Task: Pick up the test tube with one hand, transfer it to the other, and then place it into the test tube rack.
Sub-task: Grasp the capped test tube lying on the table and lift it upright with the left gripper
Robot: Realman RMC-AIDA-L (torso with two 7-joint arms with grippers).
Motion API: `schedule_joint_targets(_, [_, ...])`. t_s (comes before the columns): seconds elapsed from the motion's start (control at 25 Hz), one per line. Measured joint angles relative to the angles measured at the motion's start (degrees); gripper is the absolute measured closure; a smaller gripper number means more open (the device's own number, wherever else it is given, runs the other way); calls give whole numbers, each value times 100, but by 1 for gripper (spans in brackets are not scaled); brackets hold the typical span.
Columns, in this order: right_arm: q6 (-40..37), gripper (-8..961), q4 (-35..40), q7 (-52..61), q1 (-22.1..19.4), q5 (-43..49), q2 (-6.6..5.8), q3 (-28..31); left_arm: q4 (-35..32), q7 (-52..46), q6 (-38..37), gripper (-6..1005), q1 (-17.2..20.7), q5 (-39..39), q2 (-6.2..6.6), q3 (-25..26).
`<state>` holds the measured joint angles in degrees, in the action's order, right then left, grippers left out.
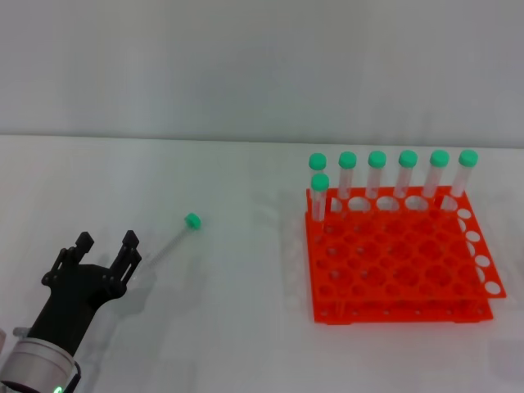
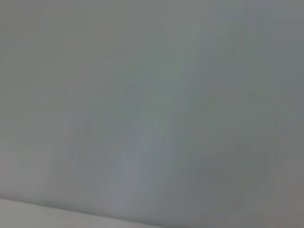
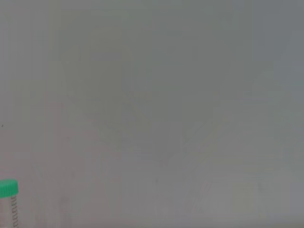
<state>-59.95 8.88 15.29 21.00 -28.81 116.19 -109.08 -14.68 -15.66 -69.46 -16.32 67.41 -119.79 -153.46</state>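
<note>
A clear test tube (image 1: 173, 237) with a mint-green cap (image 1: 192, 220) lies flat on the white table, cap toward the back right. My left gripper (image 1: 106, 244), black on a silver wrist with a green light, is open and empty just left of the tube's lower end, apart from it. The orange test tube rack (image 1: 399, 260) stands on the right with several capped tubes upright along its back row and one in the second row at the left. My right gripper is out of view. The right wrist view shows only one capped tube (image 3: 9, 199) at its edge.
The white table (image 1: 246, 327) runs from the front edge to a pale grey wall (image 1: 262, 65) behind. The left wrist view shows only that wall and a strip of table.
</note>
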Motion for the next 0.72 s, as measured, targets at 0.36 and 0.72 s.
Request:
schedule_joint_targets(0.36, [0, 81, 0, 0, 2, -4, 0, 9, 0, 1, -6, 254, -16, 0, 0, 0])
schedule_joint_targets(0.72, [1, 81, -5, 0, 45, -14, 0, 30, 0, 1, -6, 256, -20, 0, 4, 1])
